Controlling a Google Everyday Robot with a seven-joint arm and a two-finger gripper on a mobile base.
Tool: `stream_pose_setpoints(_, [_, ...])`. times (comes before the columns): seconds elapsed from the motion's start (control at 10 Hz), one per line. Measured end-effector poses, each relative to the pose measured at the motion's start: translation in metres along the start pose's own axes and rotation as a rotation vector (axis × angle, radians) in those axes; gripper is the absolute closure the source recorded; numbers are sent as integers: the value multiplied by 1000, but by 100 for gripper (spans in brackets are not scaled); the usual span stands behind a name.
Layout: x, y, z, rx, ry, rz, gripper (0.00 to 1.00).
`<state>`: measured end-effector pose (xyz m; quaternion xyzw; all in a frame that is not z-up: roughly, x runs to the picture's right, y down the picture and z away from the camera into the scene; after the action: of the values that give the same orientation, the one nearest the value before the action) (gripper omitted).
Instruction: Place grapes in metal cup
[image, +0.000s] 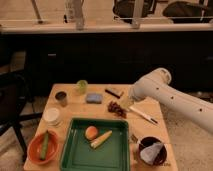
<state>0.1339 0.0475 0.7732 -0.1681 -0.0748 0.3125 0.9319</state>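
Observation:
The grapes (117, 108), a small dark reddish cluster, lie on the wooden table (70, 111) right of centre. The metal cup (61, 98), small and dark grey, stands near the table's far left. My white arm reaches in from the right, and my gripper (125, 102) hangs just right of and above the grapes, close to them, its tip largely hidden behind the arm.
A green tray (75, 152) at the front holds an orange fruit (91, 132) and a yellow piece (101, 139). There are also a yellow-green cup (82, 86), a blue sponge (93, 98), a white container (52, 116), an orange bowl (35, 150), a dark bowl (152, 151), a dark bar (114, 92) and a white utensil (144, 116).

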Motion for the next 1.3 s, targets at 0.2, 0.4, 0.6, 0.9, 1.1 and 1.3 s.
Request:
stream_pose_setpoints(0.2, [0, 3, 7, 3, -13, 40, 20])
stream_pose_setpoints(0.4, [-2, 12, 26, 8, -38, 72, 20])
stream_pose_setpoints(0.6, [-8, 23, 38, 12, -166, 87, 20])
stream_pose_setpoints(0.9, [-20, 32, 55, -24, -270, 69, 20])
stream_pose_setpoints(1.1, [-23, 31, 67, -62, -276, 66, 20])
stream_pose_setpoints(1.3, [-30, 30, 83, -105, -275, 60, 20])
